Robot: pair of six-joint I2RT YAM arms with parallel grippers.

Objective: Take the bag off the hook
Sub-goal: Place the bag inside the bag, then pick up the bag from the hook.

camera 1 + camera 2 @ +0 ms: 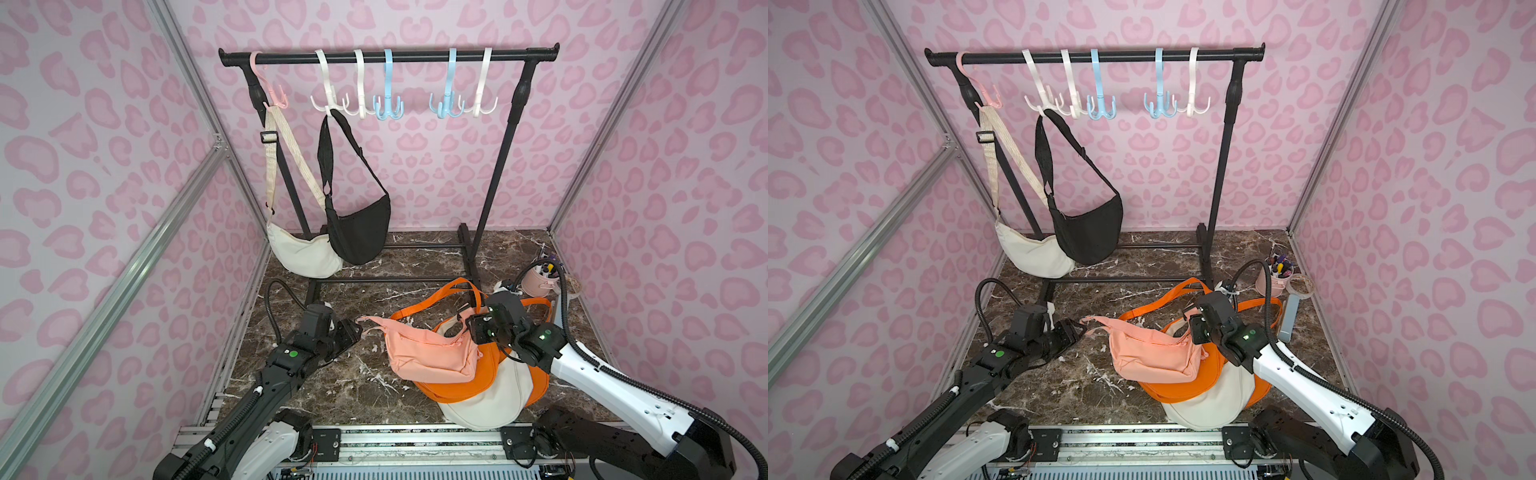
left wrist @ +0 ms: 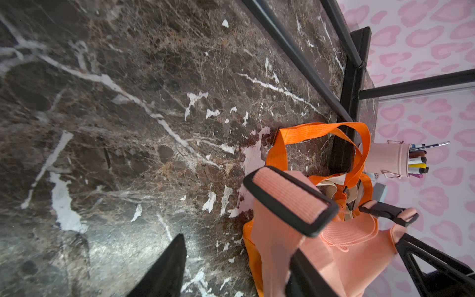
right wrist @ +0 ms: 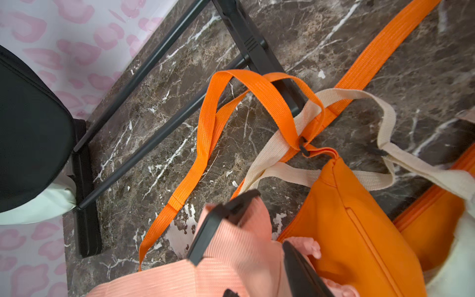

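Off the hook: peach bag (image 1: 428, 353) slumped over an orange bag (image 1: 453, 392) on the tabletop (image 1: 332, 386), likely dropped there to keep the rack (image 1: 419, 56) clear. Left hand (image 1: 355, 330) spread wide beside the strap (image 1: 368, 320), empty. Right hand (image 3: 270, 219) parted too, fabric loose between, apparently ungripped.

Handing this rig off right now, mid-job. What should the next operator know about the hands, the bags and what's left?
Left hand: open at the pink bag's strap end, with the strap between its fingers, unclamped.
Right hand: open over the same bag's other end, with fabric between its fingers.
Done: four bags lie piled on the tabletop. The pink bag is on the orange bag, which is on the cream bag, with a second orange bag at the bottom.
Left: the hanging cream bag on the pink hook and the black bag on the white hook beside it.
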